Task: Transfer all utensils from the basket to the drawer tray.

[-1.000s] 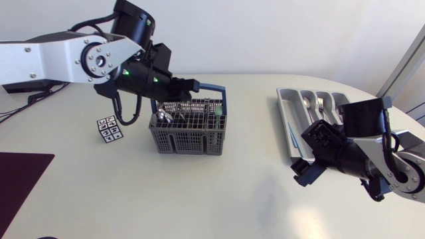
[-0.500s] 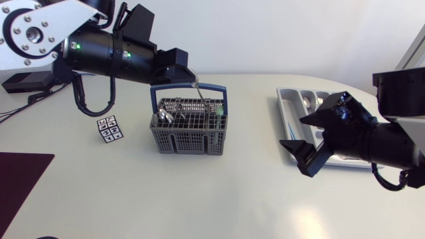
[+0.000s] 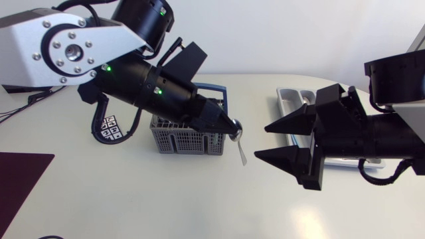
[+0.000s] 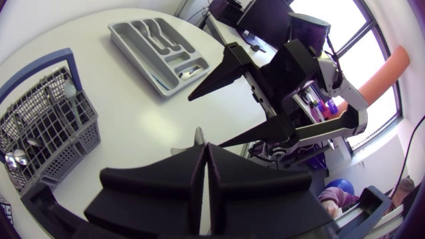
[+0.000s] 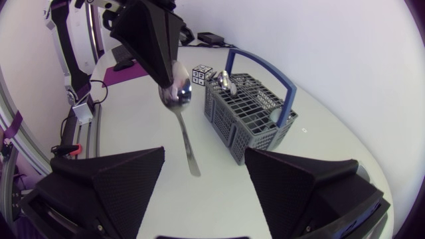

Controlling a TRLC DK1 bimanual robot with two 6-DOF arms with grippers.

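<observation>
Head view, middle of the frame: a steel spoon (image 3: 241,149) pinched by its bowl in the left gripper (image 3: 232,127), fingers pressed onto it, handle dangling free just right of the basket (image 3: 189,141). A second ago, down among the utensils; half a second ago, only just rising past the blue carry handle; now swung out clear of the basket altogether. Opposite, the right gripper (image 3: 261,141), spread wide and empty, brought in from beside the drawer tray (image 3: 287,99) to face the spoon, tips near it but not touching. Reads as a handover being set up: one utensil out and on its way, not yet delivered.

Nearest in the right wrist view, two broad matte black wedges, with the spoon hanging ahead of the gap between them. Mirror-bright metal, oval bowl, slim flat handle; probably slippery where gripped on the curve. Beyond it, the boxy basket of grey plastic lattice with a blue arched handle, still holding several shiny utensils, so more trips to come.

Farther on in the left wrist view, past the closed fingers, a smooth white tabletop, then the tray: moulded grey plastic, long narrow compartments, some cutlery already lying inside.
</observation>
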